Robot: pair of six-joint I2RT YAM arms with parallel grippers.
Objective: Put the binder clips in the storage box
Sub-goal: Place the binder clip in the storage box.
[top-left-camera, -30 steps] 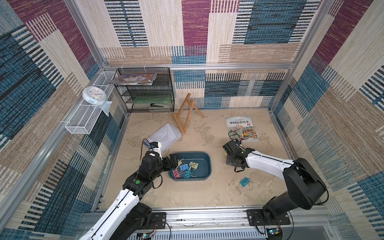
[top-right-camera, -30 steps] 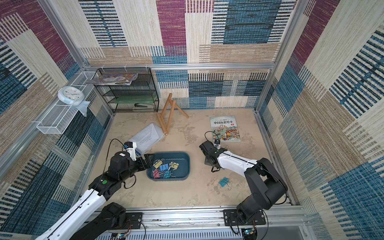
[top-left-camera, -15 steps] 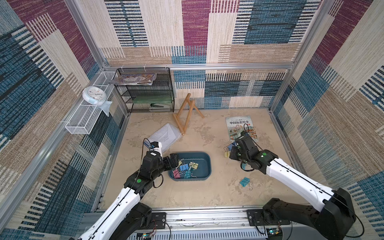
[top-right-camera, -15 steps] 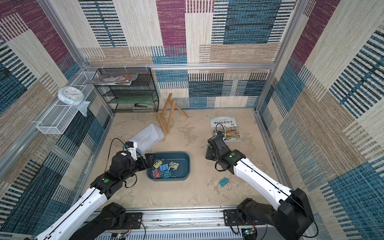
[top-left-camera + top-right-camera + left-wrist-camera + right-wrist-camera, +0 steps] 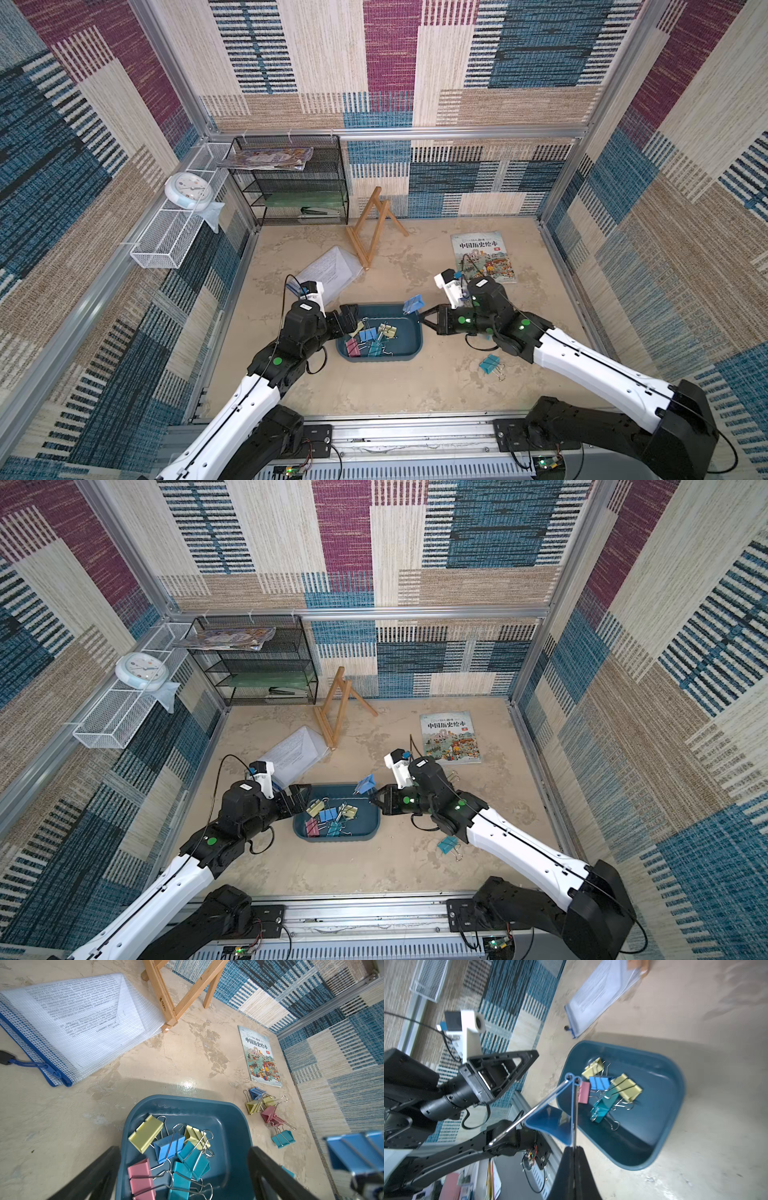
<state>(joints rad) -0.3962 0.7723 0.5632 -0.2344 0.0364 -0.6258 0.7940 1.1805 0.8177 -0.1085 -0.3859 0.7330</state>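
The dark teal storage box (image 5: pixel 405 340) (image 5: pixel 365 820) lies at the front middle of the table, with several pastel binder clips (image 5: pixel 372 336) (image 5: pixel 176 1153) (image 5: pixel 608 1088) piled inside. My right gripper (image 5: pixel 420 316) (image 5: pixel 573 1148) is shut on the wire handle of a blue binder clip (image 5: pixel 412 304) (image 5: pixel 366 784) (image 5: pixel 550 1122), which hangs above the box's far right corner. My left gripper (image 5: pixel 349 320) (image 5: pixel 182 1149) is open at the box's left end, holding nothing. A teal clip (image 5: pixel 490 365) lies on the table by the right arm. Several more clips (image 5: pixel 261 1105) lie near the book.
A picture book (image 5: pixel 482 257) lies at the back right. A wooden easel (image 5: pixel 372 232) stands behind the box, with a mesh zip pouch (image 5: pixel 328 272) beside it. A black wire rack (image 5: pixel 291 187) fills the back left corner, and a white mesh basket (image 5: pixel 166 237) hangs on the left wall.
My right gripper has lifted a blue clip from the table near the book and carried it left to the box's far right corner. The left arm has not moved.
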